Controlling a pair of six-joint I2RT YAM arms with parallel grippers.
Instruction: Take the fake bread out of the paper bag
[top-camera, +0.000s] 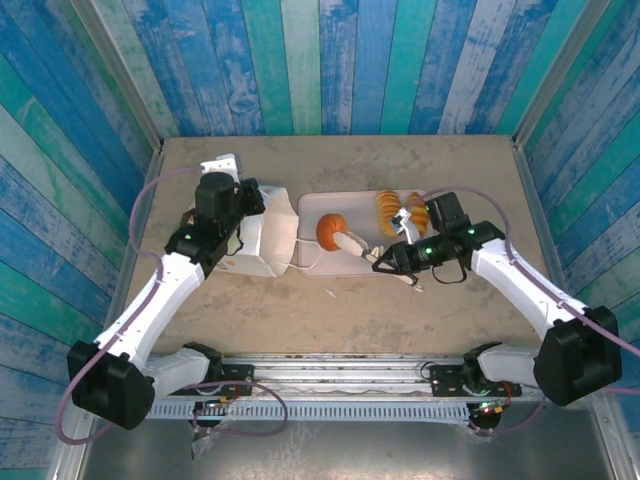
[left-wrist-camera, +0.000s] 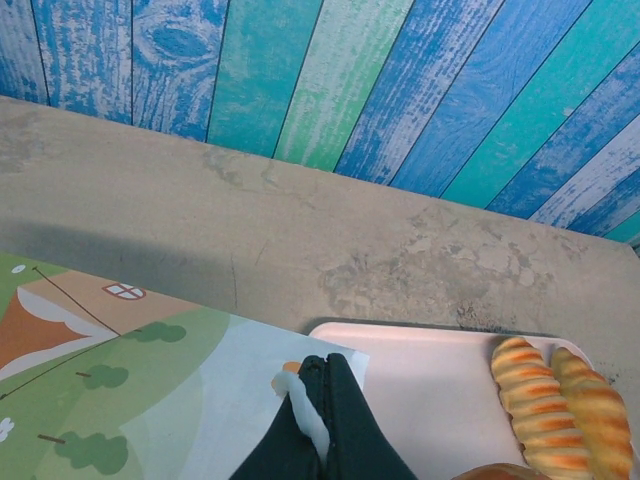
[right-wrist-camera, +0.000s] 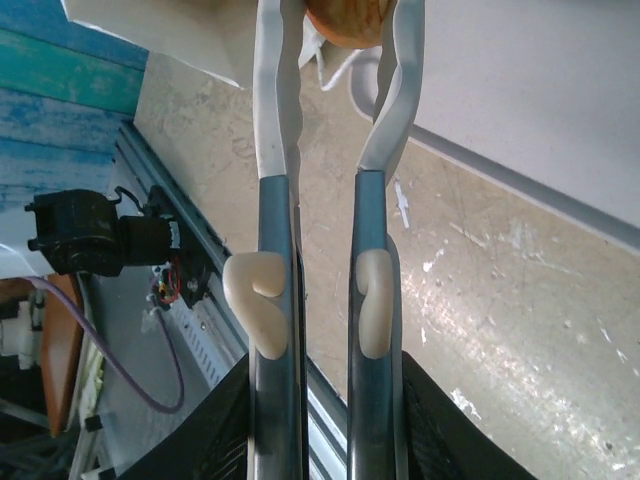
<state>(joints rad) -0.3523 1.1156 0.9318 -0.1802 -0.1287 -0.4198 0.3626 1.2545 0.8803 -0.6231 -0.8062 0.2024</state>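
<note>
**While left pinches the bag, right is at the bun**

Since the top view covers the whole table, we start there. The white paper bag with the green and orange print (top-camera: 268, 240) lies on its side on the grey tabletop (top-camera: 400, 300), touching the left end of the flat pale pink tray (top-camera: 312, 205). On the tray we count a round orange-brown toy bun (top-camera: 331, 230) near the bag and two ridged golden croissants (top-camera: 389, 208) (top-camera: 418, 214) side by side at the far right.

The left gripper (top-camera: 250, 205) is at the bag's top edge. In its wrist view the dark fingers (left-wrist-camera: 318, 375) are pressed together with the paper bag (left-wrist-camera: 130, 400) rim caught between them. Both croissants (left-wrist-camera: 528, 385) (left-wrist-camera: 595, 410) lie on the tray (left-wrist-camera: 420, 390) beyond.

The right gripper (top-camera: 380, 266) reaches in low across the tray. From its wrist, the white fingertips (right-wrist-camera: 338, 30) sit apart, one on each side of the bun (right-wrist-camera: 345, 22) and touching it by the look. The frame cuts the bun off, so we can't tell if it's actually clamped.
</note>
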